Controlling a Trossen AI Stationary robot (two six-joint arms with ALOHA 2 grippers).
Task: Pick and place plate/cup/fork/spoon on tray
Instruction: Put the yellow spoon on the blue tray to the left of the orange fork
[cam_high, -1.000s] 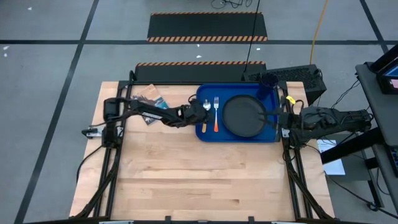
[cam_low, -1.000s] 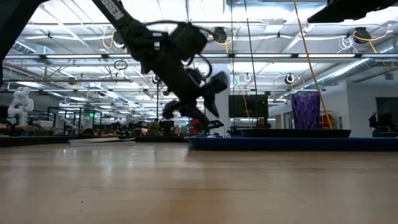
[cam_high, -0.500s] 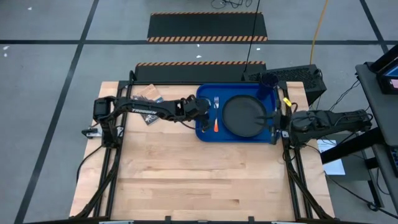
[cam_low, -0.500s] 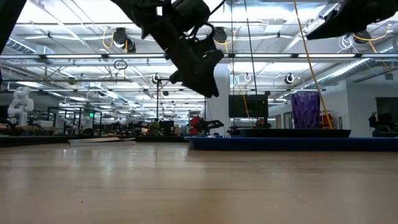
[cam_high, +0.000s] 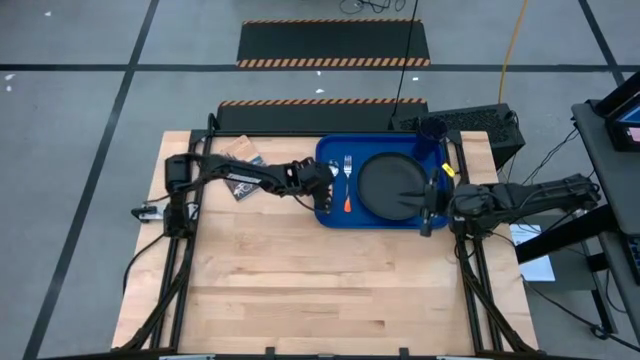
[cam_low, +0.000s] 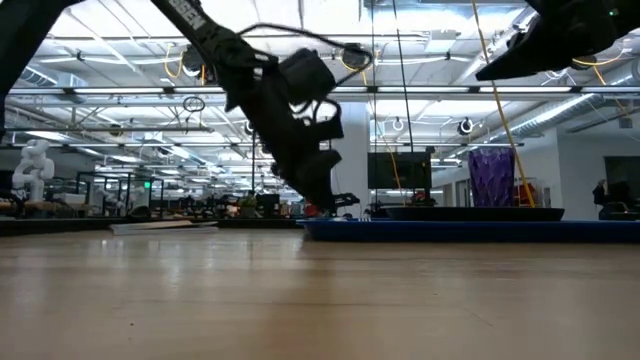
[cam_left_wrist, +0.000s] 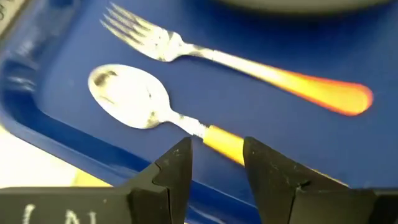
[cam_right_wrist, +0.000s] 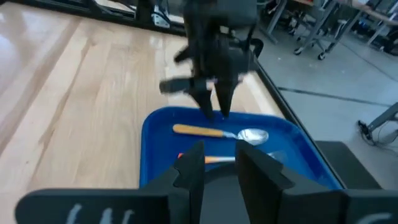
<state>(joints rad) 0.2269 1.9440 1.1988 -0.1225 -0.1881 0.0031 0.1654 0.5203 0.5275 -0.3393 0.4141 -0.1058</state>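
The blue tray (cam_high: 380, 222) lies at the table's far right. On it lie the black plate (cam_high: 390, 187), the fork (cam_high: 347, 180) and the spoon (cam_left_wrist: 130, 99), side by side; the purple cup (cam_high: 433, 130) stands at its far right corner. My left gripper (cam_left_wrist: 214, 149) is open just above the spoon, pointing down, one finger on each side of the orange handle (cam_left_wrist: 221, 142); I see no touch. My right gripper (cam_high: 427, 205) is open and empty over the tray's right rim, beside the plate.
A small printed booklet (cam_high: 243, 160) lies on the table left of the tray, under my left arm. The bare wooden table top (cam_high: 320, 290) stretches toward the near edge. A dark box (cam_high: 480, 125) stands behind the table's far right corner.
My left gripper has risen above the tray's left end and come down again over the spoon, which stays flat on the tray. My right gripper has moved toward the table's left, from beyond the tray's right rim to over it.
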